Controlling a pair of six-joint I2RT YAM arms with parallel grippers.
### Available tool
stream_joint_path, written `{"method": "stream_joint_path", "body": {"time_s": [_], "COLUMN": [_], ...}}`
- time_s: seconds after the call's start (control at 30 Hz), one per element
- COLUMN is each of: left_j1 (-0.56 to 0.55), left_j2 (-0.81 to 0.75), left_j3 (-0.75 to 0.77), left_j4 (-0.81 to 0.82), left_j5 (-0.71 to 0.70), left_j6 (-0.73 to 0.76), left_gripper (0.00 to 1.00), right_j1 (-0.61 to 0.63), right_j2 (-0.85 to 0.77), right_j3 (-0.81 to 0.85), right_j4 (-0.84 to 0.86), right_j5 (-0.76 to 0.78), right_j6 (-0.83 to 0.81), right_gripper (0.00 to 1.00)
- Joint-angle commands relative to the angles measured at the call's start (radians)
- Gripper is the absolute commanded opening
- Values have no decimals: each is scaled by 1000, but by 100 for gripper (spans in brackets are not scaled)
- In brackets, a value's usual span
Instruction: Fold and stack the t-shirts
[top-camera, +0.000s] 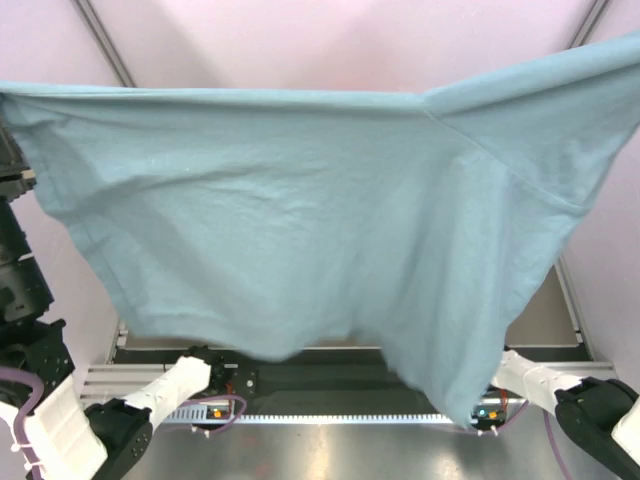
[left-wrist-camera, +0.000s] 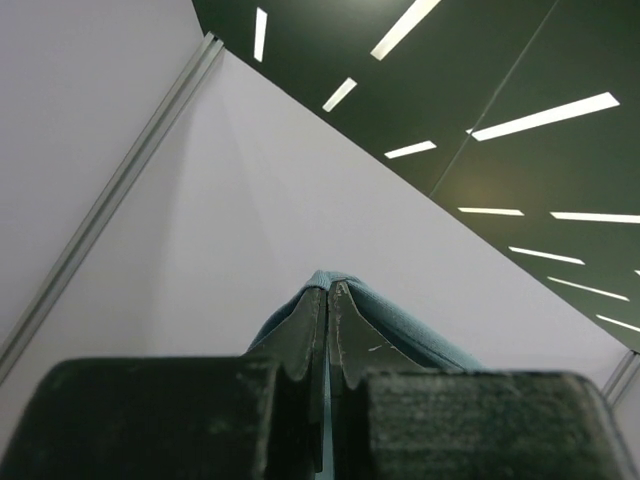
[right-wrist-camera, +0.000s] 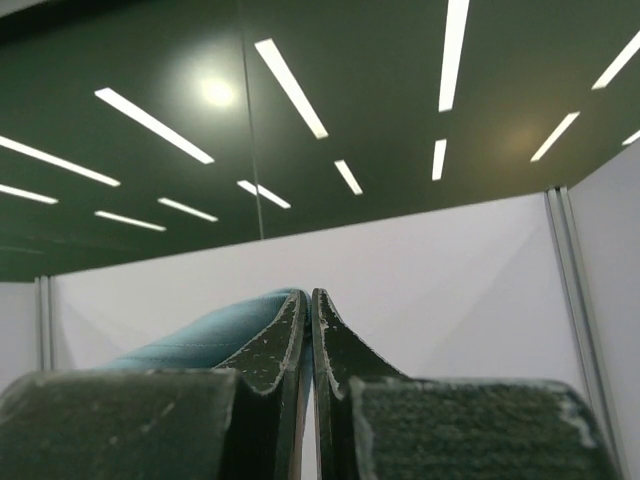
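The dusty grey-blue t-shirt (top-camera: 300, 220) hangs spread wide across the top view, filling most of the frame from the left edge to the right edge. Its top edge runs nearly level across the upper part of the frame, and a sleeve (top-camera: 560, 130) fans out at the upper right beyond a slanting seam. The lower edge sags unevenly and dips lowest at the lower right of centre. In the left wrist view the left gripper (left-wrist-camera: 328, 300) has its jaws pressed together on a fold of the same cloth, which peeks out above and to the right of the fingertips. In the right wrist view the right gripper (right-wrist-camera: 308, 310) is likewise clamped on the fabric, a roll of it lying along the left of the fingers. Only part of the left gripper shows in the top view. Below the shirt there, white arm segments (top-camera: 165, 390) and the metal table (top-camera: 330, 450) cross the bottom of the frame. Pale wall panels (left-wrist-camera: 250, 200) and ceiling light strips (right-wrist-camera: 290, 85) fill the backgrounds of both wrist views.
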Motion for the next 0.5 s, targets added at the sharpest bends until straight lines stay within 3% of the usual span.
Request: {"method": "stream_joint_path", "body": {"time_s": [0.0, 0.2, 0.33, 0.47], "left_j1": [4, 4, 4, 7], "left_j2": [38, 43, 40, 83], "left_j3": [-13, -290, -648, -902], "left_j4": [-20, -25, 7, 81], "left_j5": [-68, -60, -84, -65], "left_j6": [24, 5, -57, -144], "left_gripper": [0, 0, 0, 0], "right_j1": [-18, -17, -18, -17], "right_j2": [-20, -143, -221, -245], "right_j3": [-62, -499, -870, -1124], "right_j4": [-19, -13, 10, 59], "right_j5": [43, 41, 46, 75], "right_j6": [8, 47, 102, 90], "right_gripper": [0, 0, 0, 0]}}
